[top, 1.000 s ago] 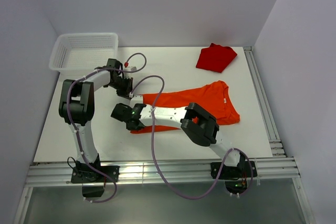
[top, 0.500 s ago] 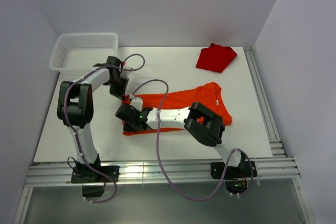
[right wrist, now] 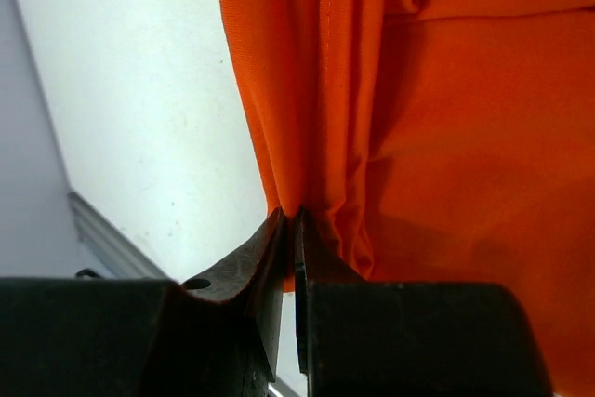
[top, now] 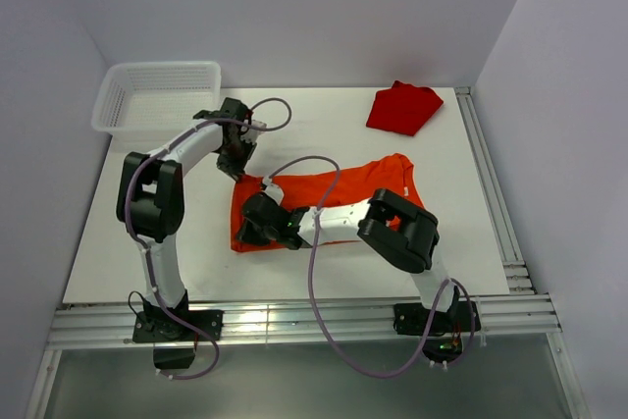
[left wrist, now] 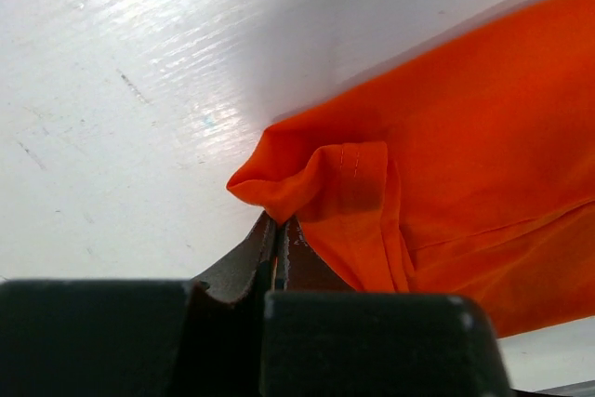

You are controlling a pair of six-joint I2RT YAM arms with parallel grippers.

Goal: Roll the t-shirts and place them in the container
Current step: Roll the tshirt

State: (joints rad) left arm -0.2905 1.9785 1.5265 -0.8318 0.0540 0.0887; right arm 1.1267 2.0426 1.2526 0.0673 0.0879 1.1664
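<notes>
A bright orange t-shirt [top: 334, 198] lies across the middle of the white table, its left part folded back toward the right. My left gripper [top: 237, 170] is shut on the shirt's far left corner; the left wrist view shows the bunched orange hem [left wrist: 325, 183] pinched between its jaws [left wrist: 279, 225]. My right gripper [top: 257, 228] is shut on the near left edge of the same shirt [right wrist: 418, 137], the cloth hanging pleated from its closed jaws [right wrist: 296, 216]. A darker red t-shirt [top: 402, 108] lies folded flat at the far right.
A white mesh basket [top: 157, 95] stands at the far left corner. A metal rail [top: 491, 183] runs along the table's right edge and another along the near edge [top: 294, 321]. White walls close in the back and both sides.
Both grippers have moved slightly to the left, carrying the shirt's left edge with them. The whole shirt has slid a little to the left.
</notes>
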